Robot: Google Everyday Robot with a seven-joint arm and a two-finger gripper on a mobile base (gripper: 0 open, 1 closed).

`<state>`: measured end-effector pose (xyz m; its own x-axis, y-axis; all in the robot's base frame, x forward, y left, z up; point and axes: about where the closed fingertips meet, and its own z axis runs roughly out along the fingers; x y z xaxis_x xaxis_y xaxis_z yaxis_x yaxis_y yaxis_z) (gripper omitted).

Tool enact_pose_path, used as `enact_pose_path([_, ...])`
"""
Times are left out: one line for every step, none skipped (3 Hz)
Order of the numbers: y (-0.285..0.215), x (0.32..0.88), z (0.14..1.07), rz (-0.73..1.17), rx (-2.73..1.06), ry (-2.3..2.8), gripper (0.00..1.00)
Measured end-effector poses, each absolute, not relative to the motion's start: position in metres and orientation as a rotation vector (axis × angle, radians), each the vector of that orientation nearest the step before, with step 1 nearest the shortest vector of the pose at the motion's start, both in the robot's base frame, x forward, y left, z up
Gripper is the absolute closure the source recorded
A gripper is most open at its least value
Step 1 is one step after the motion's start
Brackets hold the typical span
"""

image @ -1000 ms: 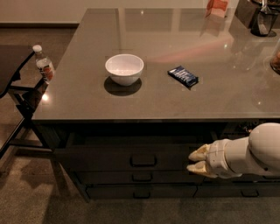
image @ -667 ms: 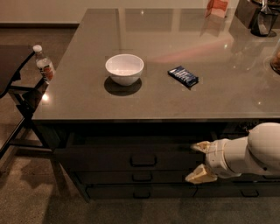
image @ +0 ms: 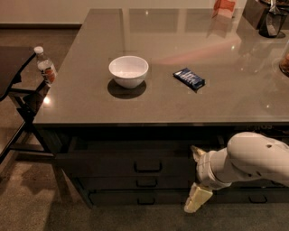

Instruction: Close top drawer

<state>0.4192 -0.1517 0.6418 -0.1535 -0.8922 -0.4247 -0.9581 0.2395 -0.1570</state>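
The top drawer is a wide dark-grey front just under the counter edge, with a U-shaped pull at its centre. It seems to stand out a little from the cabinet, with a dark gap above it. My gripper is open in front of the drawer's right part, to the right of the pull. One fingertip points up near the drawer's top edge and the other hangs lower, by the lower drawers. It holds nothing. Whether it touches the front I cannot tell.
On the grey counter stand a white bowl and a blue packet. An orange bag and a dark container stand at the back right. A water bottle sits on a dark stand at the left. Lower drawers have smaller pulls.
The gripper's fingers were partly open a second ago and have spread wide apart, one up and one down. The arm has stayed at the drawer's right part.
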Motion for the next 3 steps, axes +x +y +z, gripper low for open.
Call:
enact_pose_path([-0.152,0.419,0.642,0.207,-1.692,2.09,0.0])
enact_pose_path([-0.146,0.425,0.679,0.159,-1.706,2.01,0.0])
enact_pose_path([-0.147,0.42,0.674,0.167,-1.709,2.02,0.0])
